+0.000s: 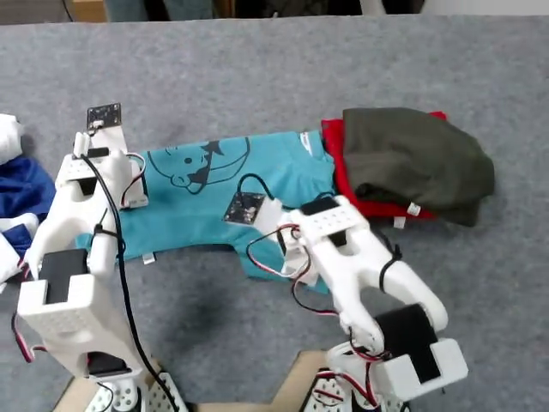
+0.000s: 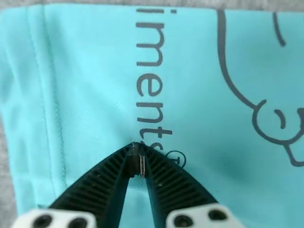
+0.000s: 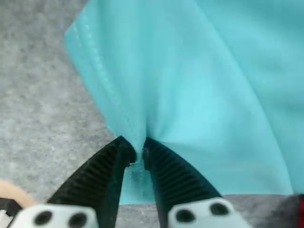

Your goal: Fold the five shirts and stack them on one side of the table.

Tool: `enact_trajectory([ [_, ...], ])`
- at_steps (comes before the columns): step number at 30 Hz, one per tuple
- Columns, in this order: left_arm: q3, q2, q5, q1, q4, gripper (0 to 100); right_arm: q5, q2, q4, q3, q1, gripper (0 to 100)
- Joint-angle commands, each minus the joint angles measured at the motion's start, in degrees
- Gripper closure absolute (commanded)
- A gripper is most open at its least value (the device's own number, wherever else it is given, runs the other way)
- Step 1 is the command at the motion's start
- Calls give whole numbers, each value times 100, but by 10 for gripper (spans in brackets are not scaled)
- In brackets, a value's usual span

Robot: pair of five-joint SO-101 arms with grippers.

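Jaws of both arms are clamped on cloth: the left gripper (image 2: 137,160) pinches the teal shirt (image 1: 283,172) beside its print, the right gripper (image 3: 137,158) near its hem. Shirt lies folded in half lengthwise on the grey table (image 1: 257,69), touching a folded red shirt (image 1: 343,184) under a dark olive shirt (image 1: 412,159).

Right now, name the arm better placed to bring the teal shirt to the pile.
Right, probably. The right hand pinches the teal shirt at the edge nearer the olive shirt stacked on the red shirt; the left hand sits on the printed end, farther off.
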Motion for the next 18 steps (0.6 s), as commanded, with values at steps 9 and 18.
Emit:
enact_trajectory([
  [9,171,-202,53,4,-220,971,26,136,659,-848,70,984],
  [18,171,-202,53,4,-220,971,53,4,1556,-2044,167,985],
])
